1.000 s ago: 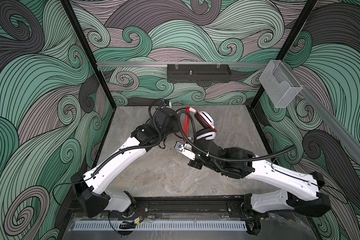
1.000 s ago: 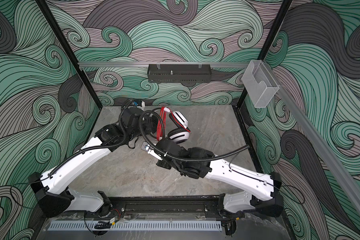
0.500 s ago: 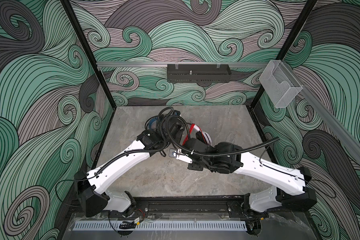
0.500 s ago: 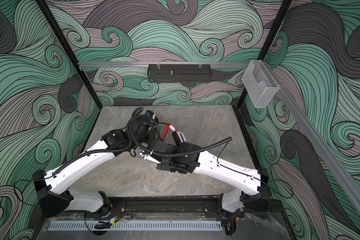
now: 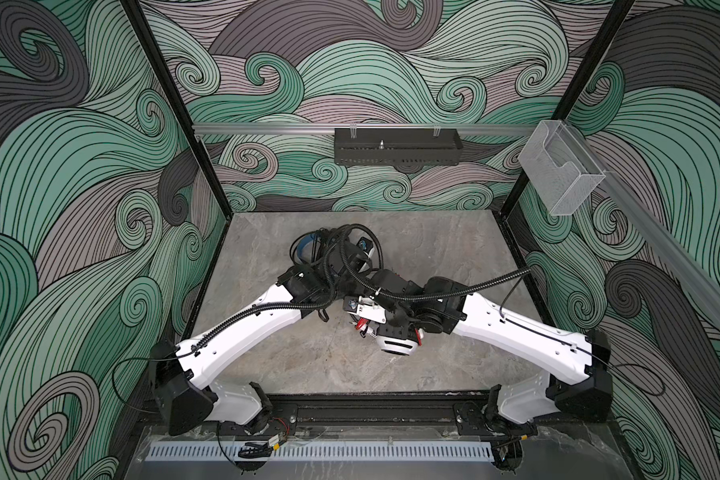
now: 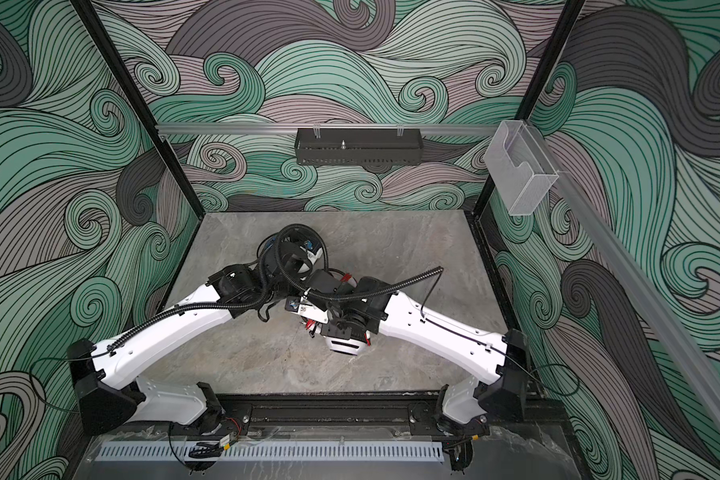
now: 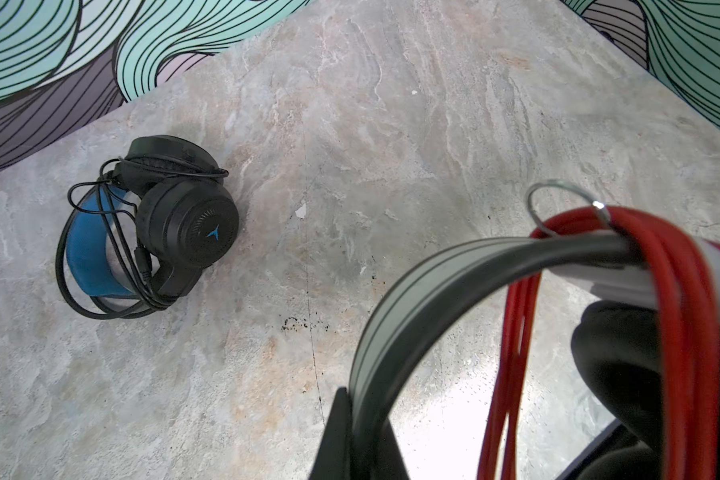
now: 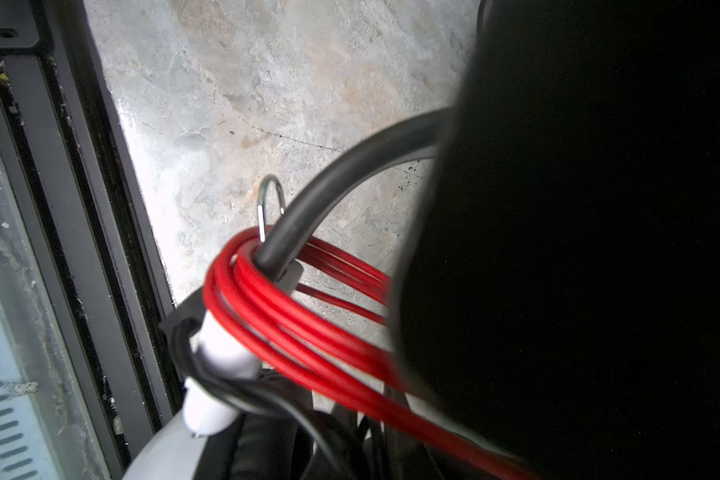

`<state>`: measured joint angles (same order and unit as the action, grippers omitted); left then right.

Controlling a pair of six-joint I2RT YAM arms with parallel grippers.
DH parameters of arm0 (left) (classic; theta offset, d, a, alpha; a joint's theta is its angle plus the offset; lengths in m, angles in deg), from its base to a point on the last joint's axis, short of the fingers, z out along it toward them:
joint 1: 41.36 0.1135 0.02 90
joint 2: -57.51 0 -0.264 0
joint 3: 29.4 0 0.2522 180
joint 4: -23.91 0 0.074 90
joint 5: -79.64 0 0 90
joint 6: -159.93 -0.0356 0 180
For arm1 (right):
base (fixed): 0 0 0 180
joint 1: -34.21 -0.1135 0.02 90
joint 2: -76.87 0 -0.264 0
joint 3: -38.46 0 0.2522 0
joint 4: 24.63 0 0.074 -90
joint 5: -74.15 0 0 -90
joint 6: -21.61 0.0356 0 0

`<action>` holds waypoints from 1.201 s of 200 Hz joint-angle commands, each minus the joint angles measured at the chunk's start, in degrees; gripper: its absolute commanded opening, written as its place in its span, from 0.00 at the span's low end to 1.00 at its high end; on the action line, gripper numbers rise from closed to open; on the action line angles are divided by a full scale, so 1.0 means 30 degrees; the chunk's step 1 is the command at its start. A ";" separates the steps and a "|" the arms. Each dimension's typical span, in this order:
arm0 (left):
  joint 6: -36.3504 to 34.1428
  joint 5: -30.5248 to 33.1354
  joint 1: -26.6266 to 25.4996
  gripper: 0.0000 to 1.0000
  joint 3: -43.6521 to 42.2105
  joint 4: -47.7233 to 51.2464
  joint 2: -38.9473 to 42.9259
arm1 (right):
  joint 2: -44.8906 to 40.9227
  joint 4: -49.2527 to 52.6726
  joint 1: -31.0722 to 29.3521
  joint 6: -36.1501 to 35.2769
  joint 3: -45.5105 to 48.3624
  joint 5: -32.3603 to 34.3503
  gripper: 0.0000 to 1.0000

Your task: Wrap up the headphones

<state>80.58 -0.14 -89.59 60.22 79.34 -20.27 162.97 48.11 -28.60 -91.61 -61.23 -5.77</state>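
The white-and-black headphones hang between both arms at mid-table. Their white ear cup (image 5: 398,345) (image 6: 344,345) shows in both top views, under the right wrist. My left gripper (image 7: 364,409) is shut on their black headband (image 7: 454,282). Red cable (image 7: 682,311) (image 8: 300,332) is coiled several times round the band beside a small metal ring (image 7: 558,208) (image 8: 271,199). My right gripper (image 8: 350,449) sits close under these coils; its jaws are dark and blurred. A black ear pad (image 8: 578,249) fills much of the right wrist view. The black headphones (image 7: 154,224) (image 5: 308,249), with a blue-padded band, lie on the table with their cable looped round them.
The black headphones lie toward the back left of the grey stone table (image 5: 433,249), partly under my left arm. A black rail (image 8: 100,208) runs along the table's front edge. A black tray (image 5: 395,145) and a clear holder (image 5: 558,174) hang on the walls.
Both arms have carried the white-and-black headphones from the back of the table toward the front middle. The right arm has swung in over them, and the white ear cup now hangs lower.
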 commanded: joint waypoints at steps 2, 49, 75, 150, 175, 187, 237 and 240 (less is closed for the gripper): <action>0.0975 -0.2688 -0.0417 0.00 0.0118 -0.1102 0.0592 | 0.1527 -0.1119 0.1705 0.2052 0.0293 -0.0266 0.15; 0.2483 -0.3246 -0.0387 0.00 -0.0349 -0.2080 0.0250 | 0.3227 -0.1582 0.4080 0.3825 -0.0160 -0.1348 0.20; 0.3134 -0.2513 -0.0369 0.00 -0.0284 -0.1585 -0.0037 | 0.3328 -0.1573 0.4562 0.4185 -0.0481 -0.1545 0.31; 0.3509 -0.1662 0.0106 0.00 -0.0132 -0.0579 -0.0615 | -0.0108 -0.2000 0.4558 0.5070 0.1333 -0.2162 0.44; 0.3597 -0.1849 0.0168 0.00 -0.0010 -0.0568 -0.0763 | -0.0376 -0.2014 0.4560 0.5146 0.2229 -0.1882 0.43; 0.3626 -0.1853 0.0184 0.00 0.0027 -0.0572 -0.0820 | -0.0293 -0.2074 0.4564 0.5162 0.2472 -0.1890 0.41; 0.3861 -0.1853 0.0471 0.00 0.0338 -0.0244 -0.0988 | -0.1221 -0.2030 0.4602 0.5162 0.2202 -0.0912 0.49; 0.3860 -0.1853 0.0488 0.00 0.0363 -0.0202 -0.1022 | -0.1309 -0.2024 0.4589 0.5159 0.2176 -0.0848 0.50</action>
<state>89.94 -2.22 -88.65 56.81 79.45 -23.83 161.97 40.85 -15.44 -77.01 -54.37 -13.26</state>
